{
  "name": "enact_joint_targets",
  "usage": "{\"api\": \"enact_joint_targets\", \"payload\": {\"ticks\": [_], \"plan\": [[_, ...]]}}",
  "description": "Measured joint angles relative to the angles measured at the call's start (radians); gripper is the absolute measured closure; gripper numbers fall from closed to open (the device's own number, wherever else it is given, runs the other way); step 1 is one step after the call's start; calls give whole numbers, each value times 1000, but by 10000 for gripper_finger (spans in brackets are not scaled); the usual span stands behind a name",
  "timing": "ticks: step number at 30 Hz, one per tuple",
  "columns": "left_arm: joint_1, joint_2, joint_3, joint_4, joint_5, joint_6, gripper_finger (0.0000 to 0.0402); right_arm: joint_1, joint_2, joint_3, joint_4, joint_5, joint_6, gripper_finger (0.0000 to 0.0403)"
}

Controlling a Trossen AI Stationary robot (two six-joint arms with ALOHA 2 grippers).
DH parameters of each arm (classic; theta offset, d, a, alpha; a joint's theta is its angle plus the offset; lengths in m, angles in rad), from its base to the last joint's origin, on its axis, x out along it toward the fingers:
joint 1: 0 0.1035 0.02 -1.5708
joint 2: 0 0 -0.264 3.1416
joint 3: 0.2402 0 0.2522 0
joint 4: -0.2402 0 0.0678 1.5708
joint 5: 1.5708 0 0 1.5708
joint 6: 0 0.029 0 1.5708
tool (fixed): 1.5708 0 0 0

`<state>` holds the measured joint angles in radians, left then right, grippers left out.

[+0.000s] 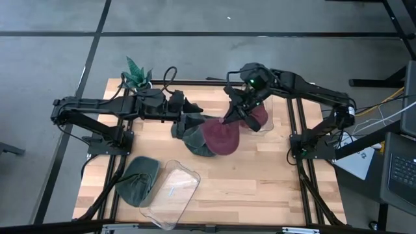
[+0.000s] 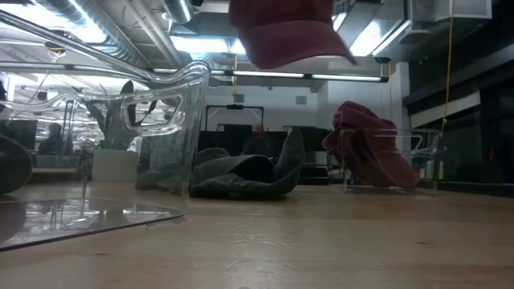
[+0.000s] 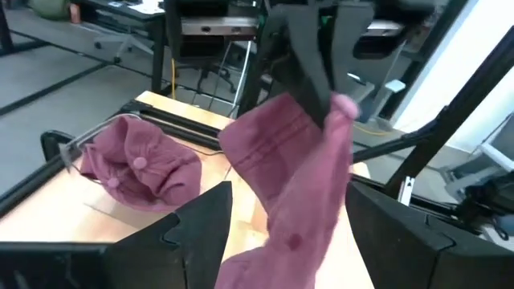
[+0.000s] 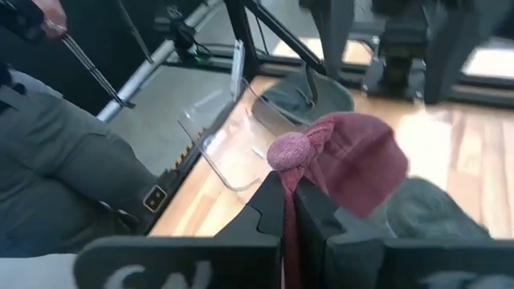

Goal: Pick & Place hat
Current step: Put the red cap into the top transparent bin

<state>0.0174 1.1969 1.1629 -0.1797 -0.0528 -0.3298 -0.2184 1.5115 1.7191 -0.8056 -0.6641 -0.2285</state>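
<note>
My right gripper [image 1: 229, 118] is shut on a maroon hat [image 1: 221, 136] and holds it over the middle of the table. In the low view the hat [image 2: 285, 32] is high above the wood. Under and beside it, green hats [image 1: 194, 140] lie on the table. My left gripper [image 1: 192, 120] is open, just left of the hanging hat. In the left wrist view its two fingers stand apart, with the maroon hat [image 3: 297, 185] in front of them. I see it touch nothing. More maroon hats [image 1: 260, 117] sit in a clear bin at the far right. My right gripper pinches a bunched fold of the maroon hat between its two shut fingers [image 4: 269, 209]. A round knob of cloth [image 4: 289, 150] bulges out past the fingertips. The fingers come from above, slanting down. The hat hangs slack below them, clear of the table.
A clear plastic container [image 1: 172, 192] stands upright at the near left, with a green hat [image 1: 140, 179] beside it. A small green plant [image 1: 136, 75] stands at the far left corner. Bare wood [image 1: 260, 182] spreads over the near right.
</note>
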Motion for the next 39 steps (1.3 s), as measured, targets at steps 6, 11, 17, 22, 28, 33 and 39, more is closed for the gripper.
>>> {"api": "enact_joint_targets", "payload": {"ticks": [6, 11, 17, 22, 28, 33, 39], "plan": [[12, 31, 0, 0, 51, 0, 164, 2, 33, 0, 77, -36, 9, 393], [25, 41, 0, 1, 100, 0, 164, 2, 52, 0, 99, -45, 11, 392], [27, 42, 0, 2, 180, 1, 214, 2, 55, 0, 125, -45, 11, 392], [26, 42, 0, 40, 229, 38, 315, 0, 55, 0, 159, -45, 11, 391], [31, 42, 0, 57, 265, 31, 394, 0, 55, 0, 157, -39, 13, 384], [31, 42, 0, 49, 259, -28, 396, -11, 55, 0, 129, 4, 47, 337], [31, 42, 0, 35, 257, -104, 397, -86, 51, 0, 66, 43, 137, 243]]}}
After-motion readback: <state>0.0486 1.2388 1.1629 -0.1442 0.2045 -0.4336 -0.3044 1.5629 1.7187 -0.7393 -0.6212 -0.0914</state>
